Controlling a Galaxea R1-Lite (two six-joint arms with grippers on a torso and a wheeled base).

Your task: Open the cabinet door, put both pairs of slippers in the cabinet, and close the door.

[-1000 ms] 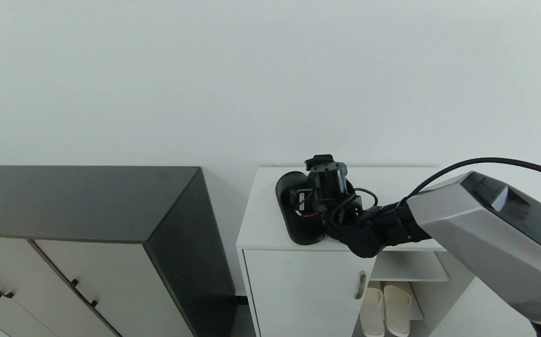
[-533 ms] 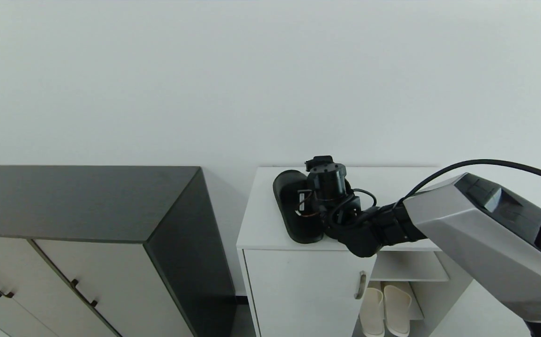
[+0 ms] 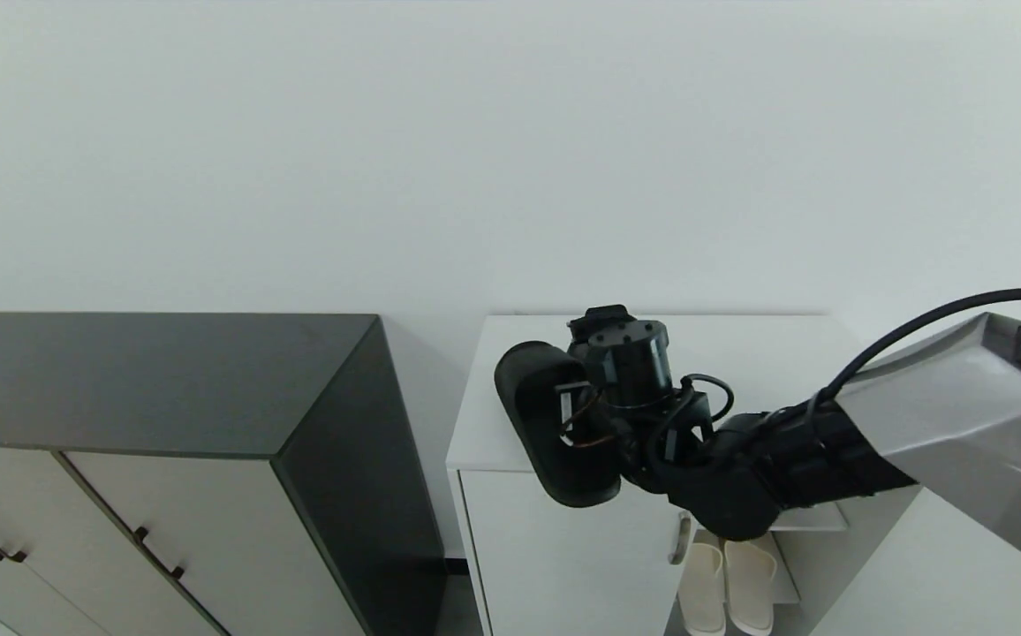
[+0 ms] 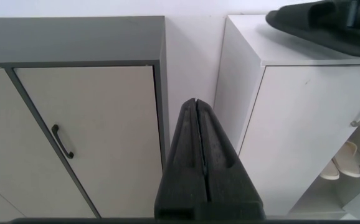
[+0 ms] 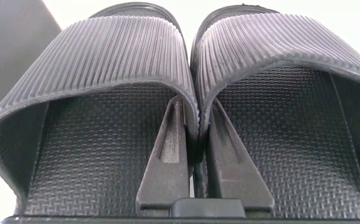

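Two slippers, a pair of black ribbed rubber slippers (image 3: 546,433), hang clamped in my right gripper (image 3: 574,405) in the head view. Their soles are turned left, over the near left edge of the white cabinet (image 3: 767,353) top. The cabinet's left door with the metal handle (image 3: 678,539) is shut. Its right half is open, with a pair of cream-white slippers (image 3: 727,587) side by side on a low shelf inside. A dark-topped sideboard (image 3: 148,380) stands to the left.

In the left wrist view, my left gripper (image 4: 196,124) is pressed fully together, holding nothing, low in front of the gap between sideboard and cabinet.

In the right wrist view, the right gripper's narrow jaws pinch the two touching inner strap walls of the black pair.
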